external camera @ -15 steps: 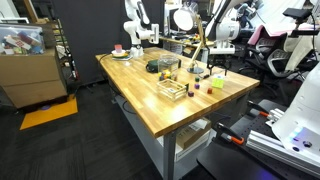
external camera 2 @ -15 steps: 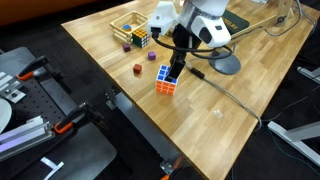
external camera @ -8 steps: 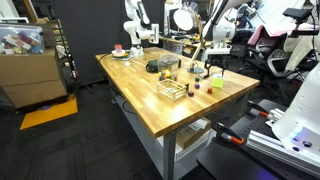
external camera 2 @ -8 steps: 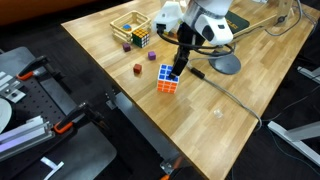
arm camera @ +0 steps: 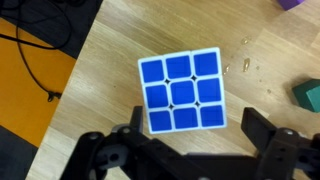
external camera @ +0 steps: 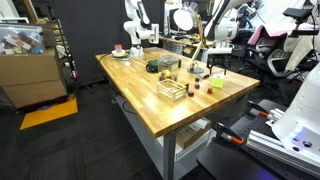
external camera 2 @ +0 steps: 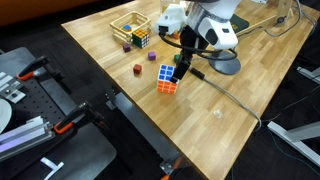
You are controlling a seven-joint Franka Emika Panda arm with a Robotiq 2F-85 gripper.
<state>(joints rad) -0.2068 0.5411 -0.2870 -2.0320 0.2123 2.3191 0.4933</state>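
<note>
Wood in pale planks forms the table (external camera 2: 200, 120), on which everything is set out. A white arm (external camera 2: 205, 25) is bent over it from the far side. Two containers are counted, a clear bin and an open wooden tray (external camera 2: 118, 20) near the far corner. A dark-faced cube (external camera 2: 141, 38) is seen at its near corner, though it cannot be told whether that cube lies inside the tray or just against it. A small blue-and-orange item can be made out inside the tray. One grey disc (external camera 2: 225, 64) is laid flat behind the arm, and one black cable (external camera 2: 230, 99) is run from it across the boards. Two puzzle cubes are counted in all. The second, a puzzle cube (external camera 2: 167, 78) with its blue face turned up, is placed near the table's front edge, well apart from the tray. The claw (external camera 2: 179, 72) is held just over its far edge with the fingers spread apart and nothing gripped. In the wrist view the blue nine-square face (arm camera: 181, 92) is framed between the two dark fingers (arm camera: 255, 125). Contact with the cube cannot be told. Three small blocks are counted between tray and cube: two purple blocks (external camera 2: 126, 45) and one red block (external camera 2: 137, 68).
</note>
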